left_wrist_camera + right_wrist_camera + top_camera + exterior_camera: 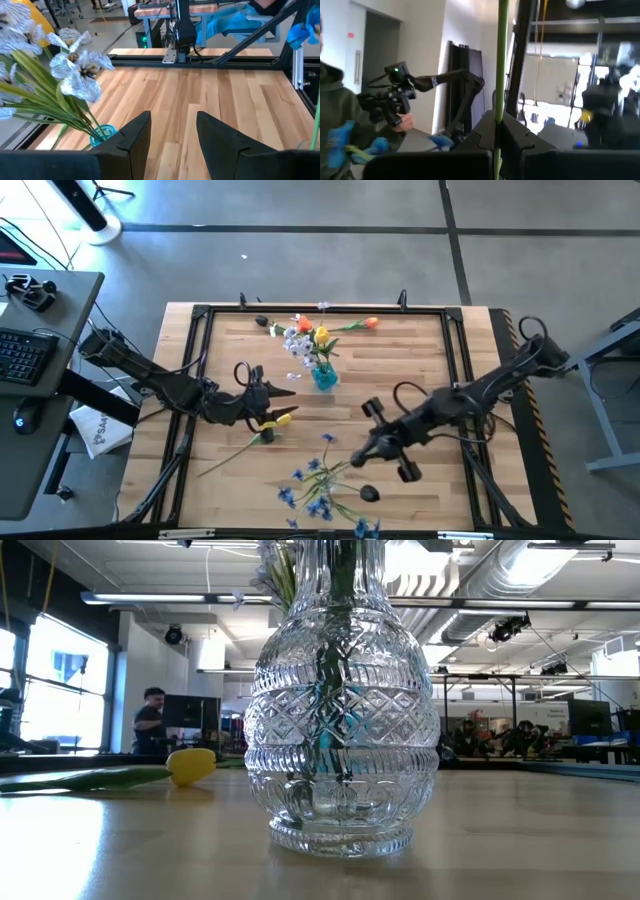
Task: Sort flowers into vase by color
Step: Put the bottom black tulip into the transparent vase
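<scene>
Jaws, left gripper (283, 406): spread apart with bare tabletop showing between the two fingers (134, 137), nothing held. Jaws, right gripper (496, 131): pressed together on a thin green stem (501, 60), which runs straight up between the fingers in the right wrist view.

Nearest the front edge of the table (420, 350), high view: a scatter of blue sprays (318, 480) standing in a clear glass vase, with a dark bud (369, 493) just beside them. The right gripper sits at the upper right of this group.

Mid-table, left side: yellow tulip (281, 419) lying on the wood, its long stem trailing toward the front left corner; the left gripper is right beside the bloom. The low view shows the tulip flat on the surface.

Centre: cut-glass vase (342, 710), upright, holding white sprays (80, 75) and a yellow and an orange bloom.

Far edge: orange tulip (370, 323) lying flat, right of the vase; another dark bud (261, 320) to its left.

Beyond the table, low view: a person (150, 720) standing in the room.
</scene>
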Robot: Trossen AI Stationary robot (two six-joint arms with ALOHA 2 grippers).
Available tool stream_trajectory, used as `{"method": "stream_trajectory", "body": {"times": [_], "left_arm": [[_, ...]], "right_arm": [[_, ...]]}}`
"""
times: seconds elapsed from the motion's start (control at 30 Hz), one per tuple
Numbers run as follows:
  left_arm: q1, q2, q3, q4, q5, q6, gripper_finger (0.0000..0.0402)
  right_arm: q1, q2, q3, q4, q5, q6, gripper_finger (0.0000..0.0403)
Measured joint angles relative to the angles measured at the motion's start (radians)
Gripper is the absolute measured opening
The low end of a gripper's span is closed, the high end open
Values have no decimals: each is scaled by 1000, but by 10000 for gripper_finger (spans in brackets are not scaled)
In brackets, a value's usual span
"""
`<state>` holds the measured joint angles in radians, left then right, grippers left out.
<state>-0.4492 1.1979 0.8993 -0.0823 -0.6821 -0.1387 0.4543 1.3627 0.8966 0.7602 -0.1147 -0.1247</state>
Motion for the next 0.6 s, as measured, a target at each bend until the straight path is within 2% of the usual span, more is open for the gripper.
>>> {"method": "stream_trajectory", "body": {"times": [0.27,0.6], "left_arm": [[0,0,0,0,-10,0,147],[0,0,0,-2,-11,-9,147]], "right_arm": [[-66,77,0,-7,-59,170,0],[-75,145,0,-21,-61,131,0]]}}
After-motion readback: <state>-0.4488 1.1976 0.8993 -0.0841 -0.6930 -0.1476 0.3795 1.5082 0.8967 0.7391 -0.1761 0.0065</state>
